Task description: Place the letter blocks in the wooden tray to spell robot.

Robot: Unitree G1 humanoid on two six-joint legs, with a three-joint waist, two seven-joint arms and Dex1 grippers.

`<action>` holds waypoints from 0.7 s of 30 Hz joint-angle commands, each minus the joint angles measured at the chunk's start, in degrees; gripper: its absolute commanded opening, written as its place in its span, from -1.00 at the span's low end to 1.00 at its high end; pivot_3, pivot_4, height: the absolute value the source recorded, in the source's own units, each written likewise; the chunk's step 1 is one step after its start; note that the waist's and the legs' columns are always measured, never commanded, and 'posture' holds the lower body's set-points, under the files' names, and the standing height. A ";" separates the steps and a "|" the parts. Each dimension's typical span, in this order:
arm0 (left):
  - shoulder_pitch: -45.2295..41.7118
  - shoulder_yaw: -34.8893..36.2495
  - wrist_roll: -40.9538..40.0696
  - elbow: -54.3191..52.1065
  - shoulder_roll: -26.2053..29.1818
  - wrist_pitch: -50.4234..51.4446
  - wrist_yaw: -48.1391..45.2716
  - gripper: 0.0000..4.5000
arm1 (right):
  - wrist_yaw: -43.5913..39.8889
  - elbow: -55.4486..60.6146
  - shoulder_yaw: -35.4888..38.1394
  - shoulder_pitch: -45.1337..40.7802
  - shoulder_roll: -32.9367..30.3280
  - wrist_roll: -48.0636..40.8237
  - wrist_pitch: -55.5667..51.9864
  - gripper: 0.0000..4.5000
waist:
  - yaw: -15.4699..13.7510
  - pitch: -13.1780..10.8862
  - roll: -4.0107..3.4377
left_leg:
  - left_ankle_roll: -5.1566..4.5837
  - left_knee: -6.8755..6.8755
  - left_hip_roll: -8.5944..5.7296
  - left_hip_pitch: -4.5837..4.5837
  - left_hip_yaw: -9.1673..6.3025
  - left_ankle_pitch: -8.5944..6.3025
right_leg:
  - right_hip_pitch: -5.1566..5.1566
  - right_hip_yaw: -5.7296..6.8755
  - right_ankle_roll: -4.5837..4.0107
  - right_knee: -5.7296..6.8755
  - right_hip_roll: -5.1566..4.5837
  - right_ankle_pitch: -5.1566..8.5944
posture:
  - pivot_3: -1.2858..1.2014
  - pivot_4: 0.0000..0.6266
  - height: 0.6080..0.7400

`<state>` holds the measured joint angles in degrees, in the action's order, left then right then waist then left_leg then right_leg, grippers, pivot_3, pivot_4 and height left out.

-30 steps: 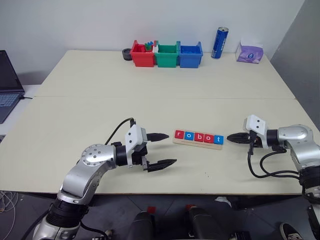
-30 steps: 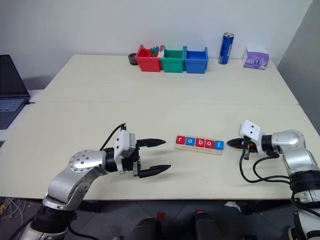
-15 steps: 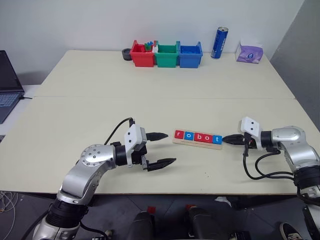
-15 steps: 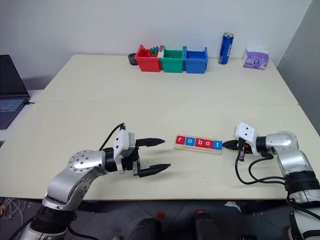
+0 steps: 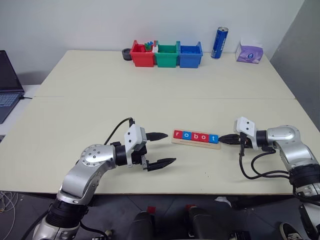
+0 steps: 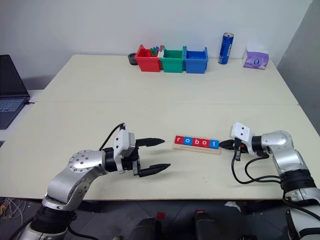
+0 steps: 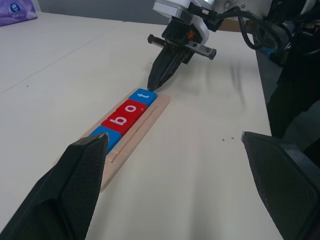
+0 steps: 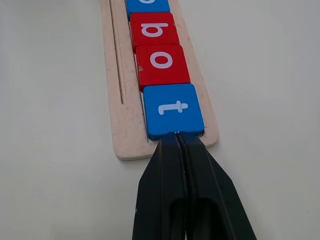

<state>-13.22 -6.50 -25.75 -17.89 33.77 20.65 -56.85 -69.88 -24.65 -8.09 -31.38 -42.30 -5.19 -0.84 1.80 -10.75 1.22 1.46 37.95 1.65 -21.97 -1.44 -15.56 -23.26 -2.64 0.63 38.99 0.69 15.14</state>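
With the near table edge as reference, the left gripper is seen closest, jaws spread wide, nothing held, pointed across toward the wooden tray and kept apart from its left end. The tray is laid flat on the cream table, between both grippers. Five letter blocks are seated in it in a row, reading r-o-b-o-t: red, blue, red, red, blue. The right gripper is seen with fingers pressed fully together, nothing gripped; in the right wrist view its tip is set against the outer edge of the blue t block, at the tray's right end. Farther back, red, green and blue bins are lined up near the wall, with a blue can and a purple tissue pack to their right. A laptop is placed at far left.
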 commanded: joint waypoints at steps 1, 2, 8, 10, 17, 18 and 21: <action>-0.35 1.05 -0.14 -1.51 0.10 -0.98 0.28 1.00 | -0.36 0.10 1.07 -2.00 -1.02 0.14 0.64 -0.98 | 0.00 0.00 0.00 | 0.00 0.00 0.00 0.00 0.00 0.00 | 0.00 0.00 0.00 0.00 0.00 0.00 | 0.03 -0.52 1.00; -0.33 1.06 -0.12 -1.48 0.10 -1.01 0.26 1.00 | -0.83 0.53 1.33 -1.98 -1.62 -0.17 0.00 -0.98 | 0.00 0.00 0.00 | 0.00 0.00 0.00 0.00 0.00 0.00 | 0.00 0.00 0.00 0.00 0.00 0.00 | 0.03 -0.52 1.00; -0.05 1.43 0.09 -1.24 0.26 -1.33 0.29 1.00 | -3.81 7.89 3.94 -0.34 -5.12 -4.83 -7.80 -0.43 | -0.10 0.00 0.00 | 0.00 0.00 0.01 -0.01 -0.01 0.00 | 0.00 0.00 0.00 0.00 -0.02 0.00 | 0.03 -0.52 1.00; 0.26 1.77 0.63 -1.25 0.63 -1.40 0.71 1.00 | -3.69 13.17 5.24 1.48 -5.87 -7.18 -12.16 -0.12 | -0.12 0.00 0.00 | 0.00 0.00 0.01 -0.01 -0.03 0.00 | 0.00 0.02 0.00 0.00 -0.02 0.00 | 0.03 -0.52 1.00; 2.91 3.76 2.43 -2.50 2.93 0.69 4.13 1.00 | 0.30 31.21 7.87 12.55 -6.13 -12.61 -22.52 0.99 | -0.11 0.00 0.00 | 0.00 -0.01 0.02 -0.03 -0.12 0.00 | 0.00 0.04 0.09 0.00 -0.01 0.05 | 0.03 -0.52 1.00; 3.43 3.89 2.70 -2.79 3.37 1.09 4.59 1.00 | 1.08 32.29 8.12 13.67 -5.96 -12.90 -23.06 0.99 | -0.09 0.00 0.00 | 0.00 -0.01 0.02 -0.04 -0.12 0.00 | 0.00 0.05 0.10 0.00 -0.01 0.06 | 0.03 -0.52 1.00; 4.89 4.54 3.29 -3.32 4.48 1.60 6.04 1.00 | 3.61 34.80 8.82 16.64 -5.59 -13.23 -23.82 0.99 | -0.11 0.00 0.00 | 0.00 0.01 0.03 -0.03 -0.07 0.00 | 0.01 0.03 0.17 0.01 -0.03 0.10 | 0.03 -0.52 1.00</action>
<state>-8.55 -3.91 -22.86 -18.51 37.55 22.27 -51.67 -67.65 7.51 -1.44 -15.05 -47.80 -17.09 -24.36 1.69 -10.75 1.22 1.47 37.97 1.68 -22.00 -1.51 -15.56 -23.25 -2.61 0.84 38.99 0.66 15.26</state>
